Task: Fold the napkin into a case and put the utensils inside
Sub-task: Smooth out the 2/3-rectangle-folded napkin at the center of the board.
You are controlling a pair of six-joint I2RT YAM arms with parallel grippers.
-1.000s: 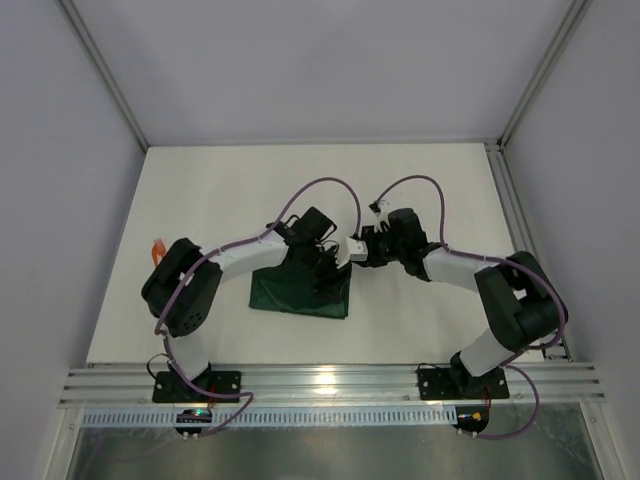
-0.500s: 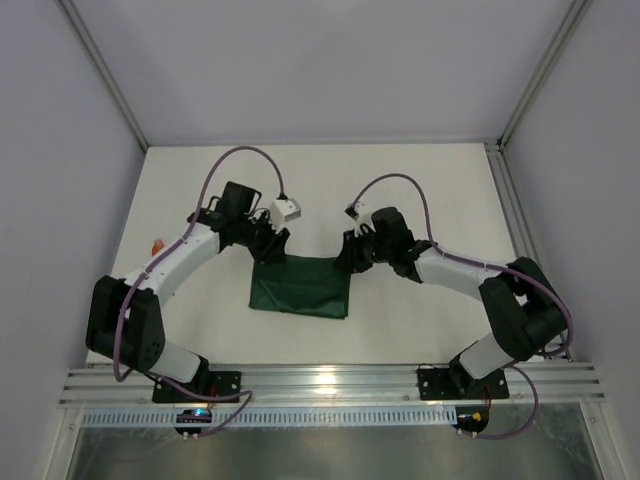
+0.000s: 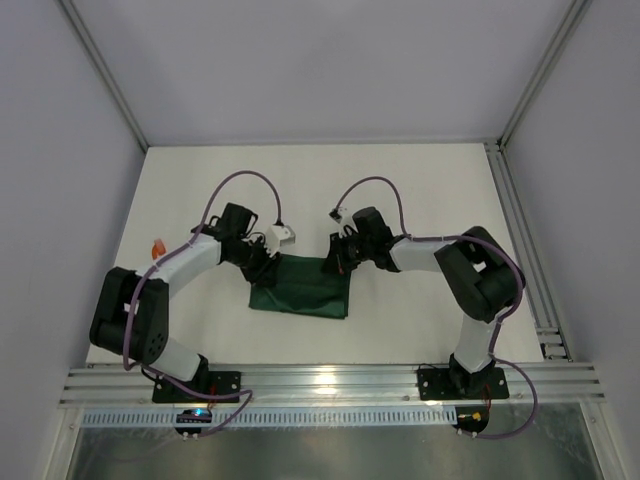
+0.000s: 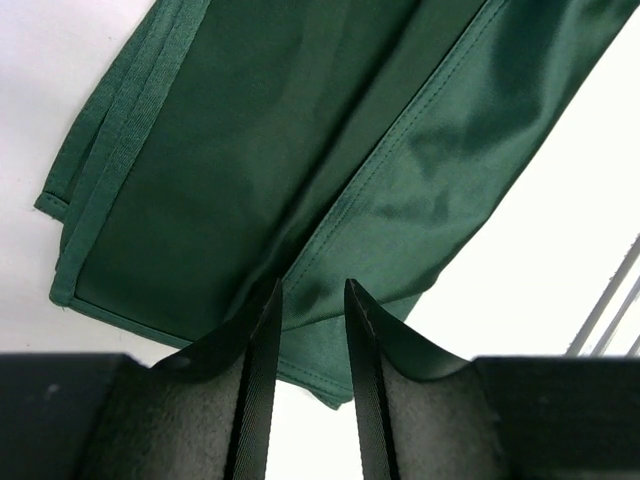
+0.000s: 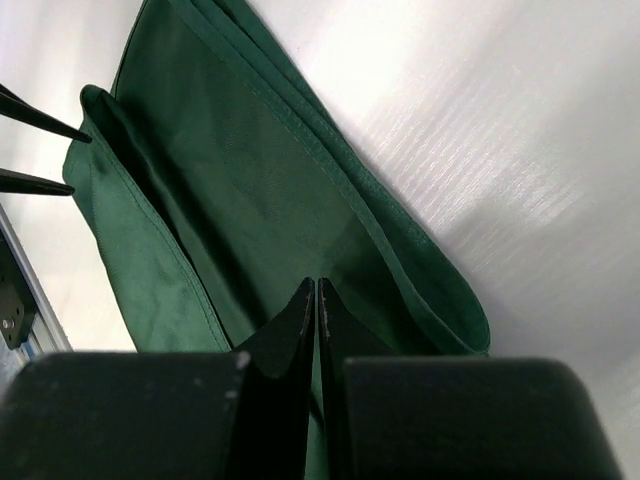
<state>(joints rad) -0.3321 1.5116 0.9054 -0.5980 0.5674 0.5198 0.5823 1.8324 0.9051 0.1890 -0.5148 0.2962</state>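
A dark green cloth napkin lies folded into a flat oblong near the middle of the white worktop, its long sides running left to right. In the left wrist view the napkin shows a stitched hem along its left edge and a diagonal fold line across the top layer. The right wrist view shows stacked layers at one edge of the cloth.

The left end effector is at the napkin's far-left corner. Its fingers stand a narrow gap apart, straddling the diagonal fold, and cloth shows through the gap. The right end effector is at the far-right corner. It is closed, fingertips pressed together right over the fabric; whether a layer is pinched between them I cannot tell.

A small orange plastic utensil lies at the worktop's far-left edge, well apart from the napkin and partly hidden by the left arm.

Bare worktop stretches beyond the napkin on the far side and to the right. An aluminium rail borders the near edge.
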